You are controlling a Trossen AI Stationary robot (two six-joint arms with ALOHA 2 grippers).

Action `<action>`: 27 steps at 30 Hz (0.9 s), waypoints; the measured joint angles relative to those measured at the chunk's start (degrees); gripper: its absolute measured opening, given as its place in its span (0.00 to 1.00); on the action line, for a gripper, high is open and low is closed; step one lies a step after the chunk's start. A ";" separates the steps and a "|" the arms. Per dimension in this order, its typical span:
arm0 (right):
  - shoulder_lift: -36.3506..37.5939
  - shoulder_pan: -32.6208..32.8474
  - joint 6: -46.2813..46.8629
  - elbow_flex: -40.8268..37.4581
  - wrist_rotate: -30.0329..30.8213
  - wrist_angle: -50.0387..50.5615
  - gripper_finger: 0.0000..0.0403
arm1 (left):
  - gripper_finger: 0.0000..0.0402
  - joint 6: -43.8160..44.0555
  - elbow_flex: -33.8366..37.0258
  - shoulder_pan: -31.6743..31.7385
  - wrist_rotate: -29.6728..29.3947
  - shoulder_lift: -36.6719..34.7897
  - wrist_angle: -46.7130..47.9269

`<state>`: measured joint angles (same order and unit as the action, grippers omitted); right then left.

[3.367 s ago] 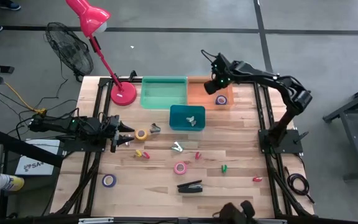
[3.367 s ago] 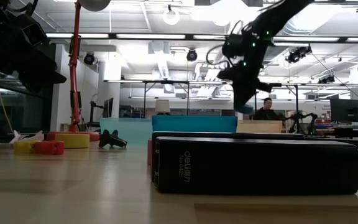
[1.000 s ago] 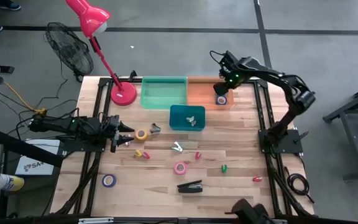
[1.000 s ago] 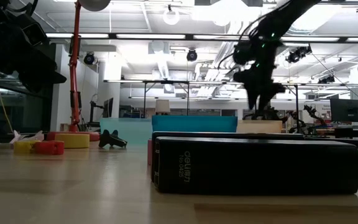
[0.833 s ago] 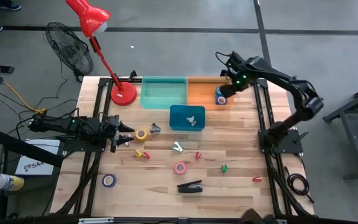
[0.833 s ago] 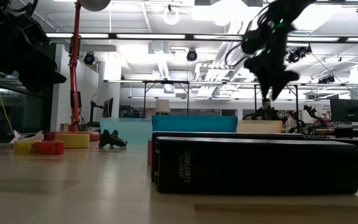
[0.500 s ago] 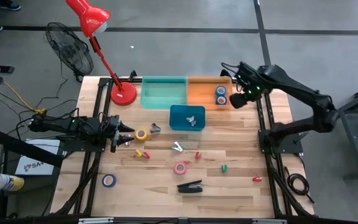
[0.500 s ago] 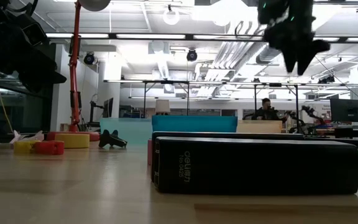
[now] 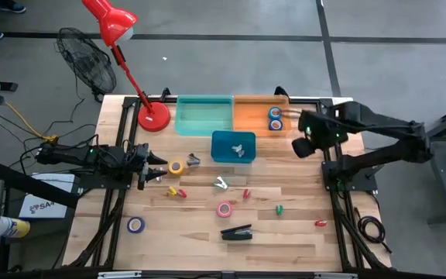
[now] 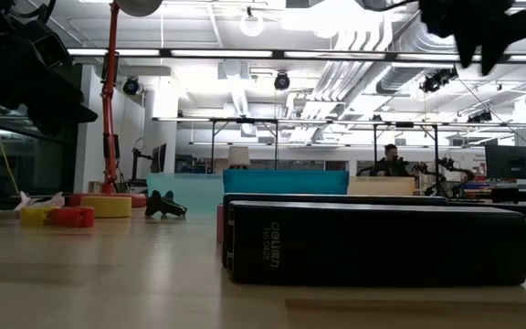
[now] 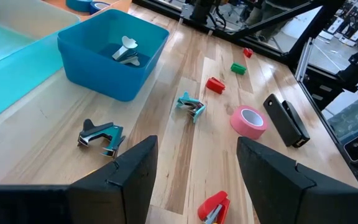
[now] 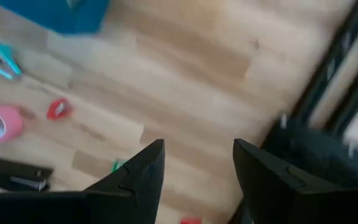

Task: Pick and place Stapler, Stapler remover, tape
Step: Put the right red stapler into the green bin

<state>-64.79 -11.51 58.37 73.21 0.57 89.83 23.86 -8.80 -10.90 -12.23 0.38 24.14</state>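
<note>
Wooden worktop (image 9: 300, 198): we are seeing the left end effector (image 9: 147, 164) waiting at its left edge, fingers apart and empty. The stapler (image 9: 237, 232) is lying near the front, pink tape (image 9: 224, 208) just behind. The right end effector (image 9: 301, 146), fingers apart and empty, is hovering right of the orange bin (image 9: 252, 116).

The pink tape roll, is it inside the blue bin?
No, the pink tape roll lies on the bare wooden table, apart from the blue bin.

My left claw (image 9: 155, 166) lies low over the table's left side, fingers (image 11: 272, 168) parted, empty. My right claw (image 9: 301, 145) hangs high near the right edge, fingers (image 12: 263, 171) parted, empty.
</note>
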 joint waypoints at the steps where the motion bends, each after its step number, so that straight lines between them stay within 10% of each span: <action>1: -0.01 2.05 2.13 0.00 -0.51 0.30 0.45 | 0.54 -0.01 -0.01 0.00 0.00 0.02 -0.02; 18: -1.77 29.53 9.72 0.00 -2.71 0.12 0.45 | 0.54 0.00 0.00 0.00 0.00 0.02 0.00; 27: -7.03 41.97 -0.68 0.00 -5.65 0.04 0.45 | 0.54 0.00 -0.01 0.01 0.00 0.02 -0.01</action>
<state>-71.82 30.46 57.69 73.21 -5.07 89.87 23.86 -8.80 -10.88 -12.23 0.40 24.13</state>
